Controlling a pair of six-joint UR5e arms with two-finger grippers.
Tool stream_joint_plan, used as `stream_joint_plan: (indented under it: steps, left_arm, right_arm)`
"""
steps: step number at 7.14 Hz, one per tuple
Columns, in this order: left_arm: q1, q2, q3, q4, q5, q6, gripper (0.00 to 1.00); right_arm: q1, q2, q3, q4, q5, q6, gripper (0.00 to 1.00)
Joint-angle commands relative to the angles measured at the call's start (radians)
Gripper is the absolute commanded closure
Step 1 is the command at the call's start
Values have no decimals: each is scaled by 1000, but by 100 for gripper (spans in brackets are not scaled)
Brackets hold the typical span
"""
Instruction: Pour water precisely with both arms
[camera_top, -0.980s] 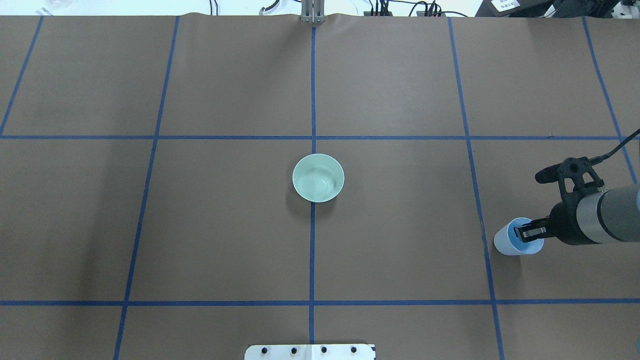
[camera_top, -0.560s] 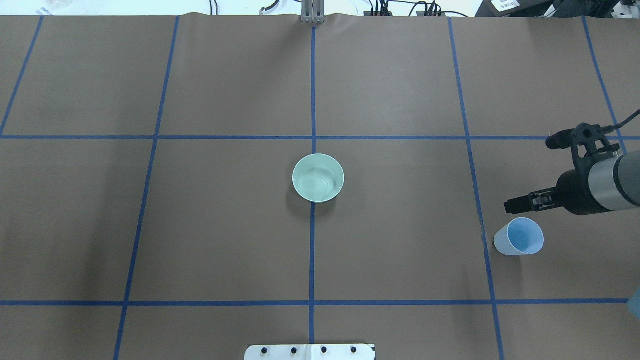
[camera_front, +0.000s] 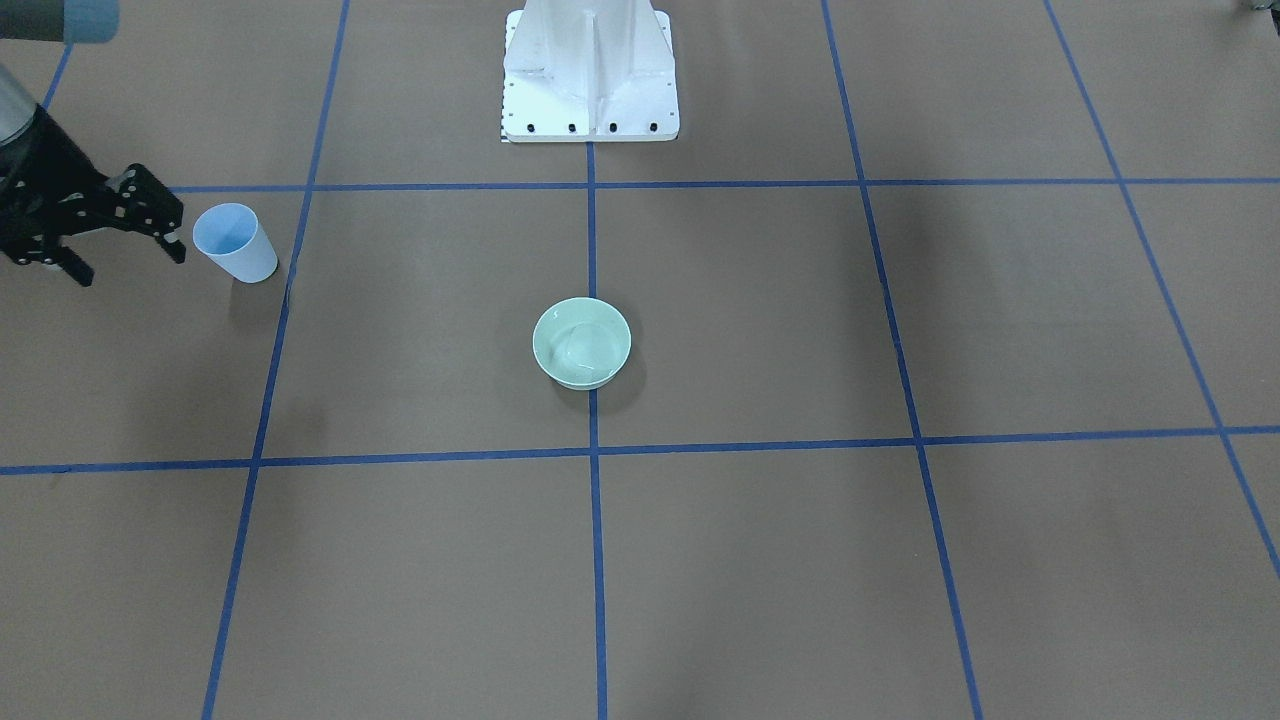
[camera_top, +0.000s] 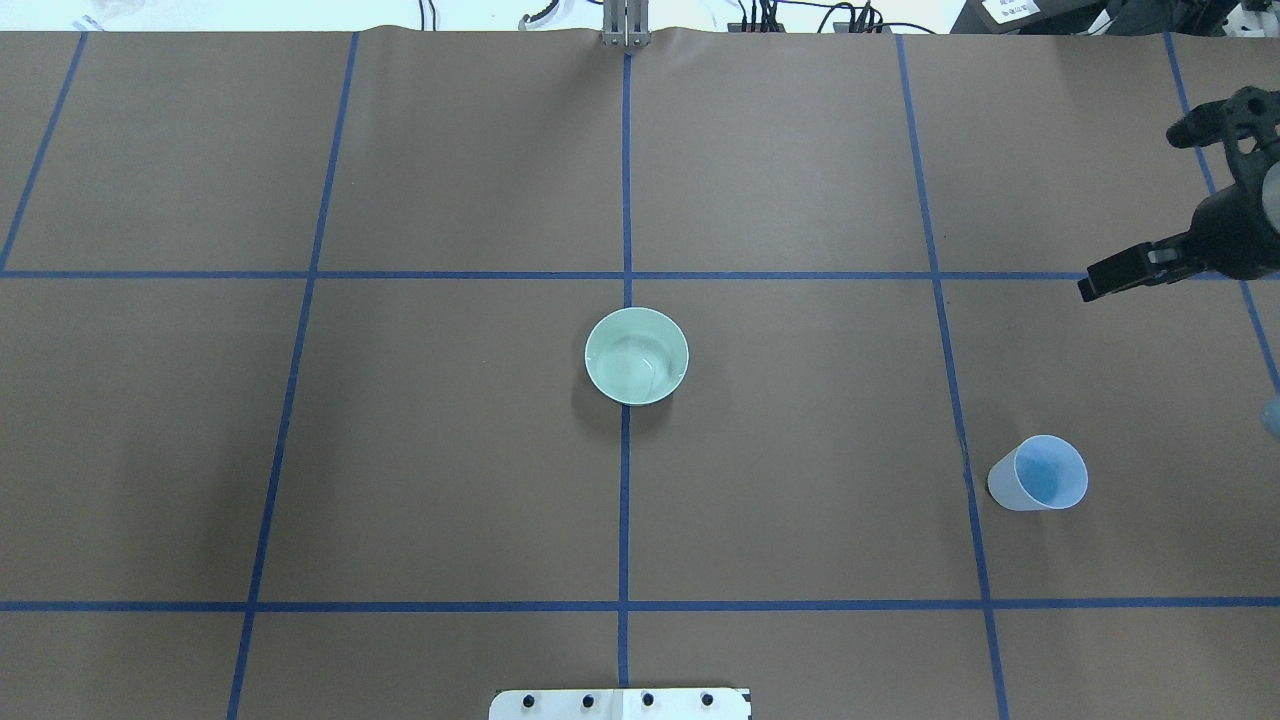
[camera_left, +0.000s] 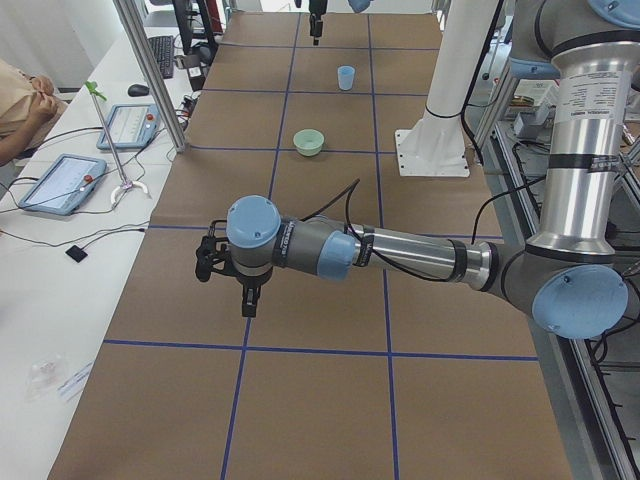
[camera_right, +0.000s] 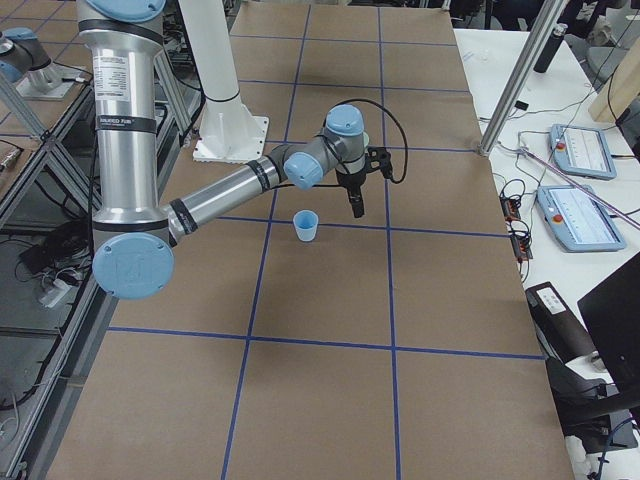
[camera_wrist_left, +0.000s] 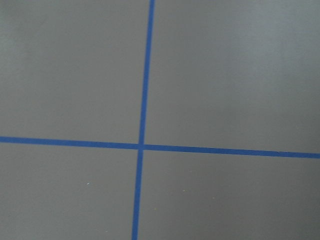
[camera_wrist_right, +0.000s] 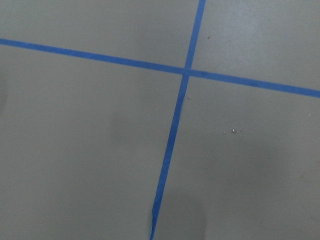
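- One bowl (camera_top: 636, 355) is shown.
- One cup (camera_top: 1038, 473) is shown.
- Two arms are counted: the left arm (camera_left: 400, 255) and the right arm (camera_right: 235, 185).
- Two grippers are counted, one per arm: the left gripper (camera_left: 247, 303) and the right gripper (camera_front: 128, 262).
- One pedestal (camera_front: 590, 70) is seen.
- Two tablets (camera_right: 580, 150) (camera_right: 580, 215) are seen.

A pale green round bowl (camera_top: 636, 355) at mid-table, an upright light-blue plastic cup (camera_top: 1038, 474) well apart on the robot's right and the white pedestal base (camera_front: 590, 70) stand in the way, with wide brown paper-covered tabletop (camera_top: 450, 450) between them.
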Motion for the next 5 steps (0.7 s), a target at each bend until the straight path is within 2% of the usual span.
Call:
stream_joint_plan:
  steps: [1,3,5]
  left_arm:
    - [93,-5,-18,-180,6,-76,0]
    - [184,-9,-27,-350,-17,-292,0]
    - [355,-33,-33,-567,-14,-540,0]
  right_arm:
    - [152,38,-138,-45,54,-250,0]
    - [256,27,-261,-50,120,-369,0]
    - [339,-7,-361,-50,117,-451,0]
